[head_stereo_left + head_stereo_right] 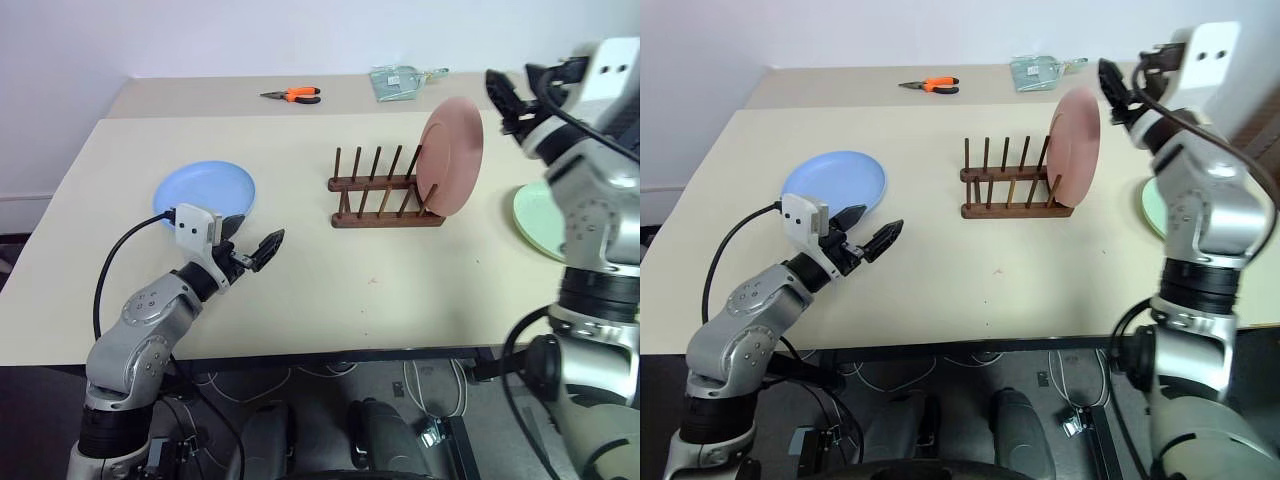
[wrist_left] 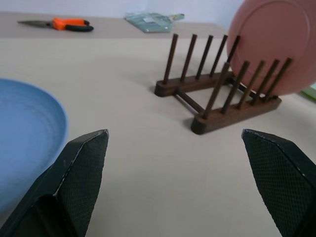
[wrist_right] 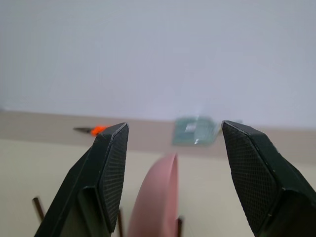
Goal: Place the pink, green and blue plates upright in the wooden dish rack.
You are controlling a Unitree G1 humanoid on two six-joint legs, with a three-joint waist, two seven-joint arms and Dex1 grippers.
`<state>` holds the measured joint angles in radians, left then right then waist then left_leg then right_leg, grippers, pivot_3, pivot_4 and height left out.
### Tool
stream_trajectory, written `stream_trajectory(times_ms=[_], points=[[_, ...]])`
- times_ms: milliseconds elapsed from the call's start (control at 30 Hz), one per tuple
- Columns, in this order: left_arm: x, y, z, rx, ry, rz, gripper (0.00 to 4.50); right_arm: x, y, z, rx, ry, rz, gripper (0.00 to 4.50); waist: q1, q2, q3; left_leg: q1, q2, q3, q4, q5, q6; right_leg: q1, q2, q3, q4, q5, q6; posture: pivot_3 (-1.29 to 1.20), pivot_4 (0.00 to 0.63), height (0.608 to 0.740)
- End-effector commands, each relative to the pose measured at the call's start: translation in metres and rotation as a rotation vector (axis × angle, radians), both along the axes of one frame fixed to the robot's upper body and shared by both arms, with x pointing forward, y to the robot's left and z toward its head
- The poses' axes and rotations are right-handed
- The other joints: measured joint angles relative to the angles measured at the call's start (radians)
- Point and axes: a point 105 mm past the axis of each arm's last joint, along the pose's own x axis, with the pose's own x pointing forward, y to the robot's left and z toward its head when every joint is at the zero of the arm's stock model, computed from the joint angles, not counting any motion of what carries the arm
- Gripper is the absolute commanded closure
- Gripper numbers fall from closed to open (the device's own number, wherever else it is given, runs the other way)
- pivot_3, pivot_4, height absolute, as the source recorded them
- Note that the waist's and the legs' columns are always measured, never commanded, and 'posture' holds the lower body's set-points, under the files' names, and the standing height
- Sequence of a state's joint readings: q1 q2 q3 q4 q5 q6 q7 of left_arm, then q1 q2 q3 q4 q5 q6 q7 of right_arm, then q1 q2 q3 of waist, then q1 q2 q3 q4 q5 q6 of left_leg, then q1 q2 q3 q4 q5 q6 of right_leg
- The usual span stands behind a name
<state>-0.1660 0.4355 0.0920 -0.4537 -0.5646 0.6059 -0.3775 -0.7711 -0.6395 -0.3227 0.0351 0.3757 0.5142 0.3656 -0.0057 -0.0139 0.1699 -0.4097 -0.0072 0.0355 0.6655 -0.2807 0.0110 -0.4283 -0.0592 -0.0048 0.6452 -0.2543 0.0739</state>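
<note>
At the rightmost slot of the wooden dish rack [image 1: 385, 190], the pink plate [image 1: 452, 155] is standing upright. Right hand [image 3: 173, 163] is hovering above it, released. Left hand [image 2: 182, 163], also released, is beside the blue plate [image 1: 205, 190]; approach its rim low.

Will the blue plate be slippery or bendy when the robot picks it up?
Probably stiff: the blue plate keeps a firm round rim. Its smooth surface may be slippery for the left gripper, open beside it. Lying flat on the table, its low edge looks hard to grip.
</note>
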Motion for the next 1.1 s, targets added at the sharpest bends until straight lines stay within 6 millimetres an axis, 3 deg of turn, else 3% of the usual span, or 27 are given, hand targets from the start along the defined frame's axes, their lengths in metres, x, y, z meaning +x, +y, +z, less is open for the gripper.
stream_trajectory(times_ms=[33,100,200,367,600,633,700,833,867,933,1000,1100], points=[[-0.012,-0.022,0.001,0.118,-0.045,-0.156,0.04,-0.016,-0.04,0.005,-0.065,-0.004,-0.087,1.47,0.001,0.0,0.0,0.0,0.0,0.0,0.0,0.0,0.0,0.001,0.0,0.0,-0.001,0.0,0.0,0.0,0.15,0.74],[-0.02,-0.037,-0.003,0.162,-0.04,-0.27,0.04,-0.02,-0.058,-0.011,-0.096,0.092,-0.111,1.47,0.0,0.0,0.0,0.001,0.0,0.001,0.0,0.0,0.001,0.001,-0.001,0.0,-0.001,0.0,0.0,0.0,0.15,0.74],[-0.022,-0.055,-0.003,0.182,-0.058,-0.378,0.04,-0.027,-0.077,-0.07,-0.276,0.377,-0.131,1.47,0.003,0.0,0.0,0.001,0.0,0.001,0.001,0.0,0.001,0.002,-0.001,0.0,-0.001,0.0,0.0,0.0,0.15,0.74],[-0.021,-0.075,-0.001,0.158,-0.053,-0.504,0.04,-0.033,-0.087,-0.134,-0.534,0.588,-0.158,1.47,-0.012,0.001,-0.001,0.002,0.0,0.002,0.001,0.0,0.001,0.002,0.0,0.001,0.001,0.0,0.0,0.0,0.15,0.74],[-0.023,-0.089,-0.002,0.18,-0.05,-0.595,0.04,-0.016,-0.101,-0.176,-0.624,0.681,-0.207,1.47,-0.007,0.002,0.0,0.003,0.002,0.003,0.002,0.0,0.001,0.002,0.004,0.003,0.001,0.0,0.0,0.0,0.15,0.74],[-0.023,-0.089,-0.002,0.181,-0.053,-0.595,0.01,-0.013,-0.104,-0.18,-0.62,0.692,-0.224,1.71,-0.007,0.001,0.0,0.003,0.002,0.003,0.002,0.0,0.001,0.002,0.004,0.003,0.001,0.0,0.0,0.0,0.15,0.74],[-0.023,-0.09,-0.002,0.187,-0.057,-0.595,0.0,-0.008,-0.111,-0.185,-0.631,0.701,-0.262,2.25,-0.005,0.001,0.0,0.003,0.002,0.003,0.002,0.0,0.001,0.002,0.004,0.003,0.001,0.0,0.0,0.0,0.15,0.74],[-0.025,-0.09,-0.002,0.186,-0.06,-0.589,0.0,-0.004,-0.119,-0.191,-0.586,0.715,-0.292,4.23,-0.004,0.002,0.0,0.002,0.002,0.003,0.002,0.0,0.001,0.002,0.004,0.003,0.001,0.0,0.0,0.0,0.15,0.74],[-0.026,-0.09,-0.003,0.186,-0.058,-0.584,0.0,-0.003,-0.118,-0.19,-0.582,0.71,-0.289,4.43,-0.005,0.001,0.0,0.002,0.002,0.003,0.002,0.0,0.001,0.002,0.004,0.003,0.001,0.0,0.0,0.0,0.15,0.74],[-0.028,-0.089,-0.005,0.186,-0.056,-0.577,0.0,-0.001,-0.116,-0.186,-0.569,0.679,-0.289,4.43,-0.006,0.002,0.0,0.003,0.002,0.003,0.002,0.0,0.0,0.002,0.004,0.003,0.001,0.0,0.0,0.0,0.15,0.74],[-0.028,-0.087,-0.005,0.187,-0.057,-0.561,0.0,0.002,-0.113,-0.169,-0.584,0.592,-0.304,4.43,-0.006,0.002,0.0,0.003,0.002,0.003,0.002,0.0,0.0,0.002,0.004,0.003,0.001,0.0,0.0,0.0,0.15,0.74],[-0.023,-0.079,-0.004,0.183,-0.059,-0.509,0.0,0.008,-0.097,-0.109,-0.62,0.315,-0.331,4.43,-0.007,0.003,0.001,0.003,0.002,0.003,0.002,0.0,0.0,0.002,0.003,0.003,0.002,0.0,0.001,0.0,0.15,0.74]])
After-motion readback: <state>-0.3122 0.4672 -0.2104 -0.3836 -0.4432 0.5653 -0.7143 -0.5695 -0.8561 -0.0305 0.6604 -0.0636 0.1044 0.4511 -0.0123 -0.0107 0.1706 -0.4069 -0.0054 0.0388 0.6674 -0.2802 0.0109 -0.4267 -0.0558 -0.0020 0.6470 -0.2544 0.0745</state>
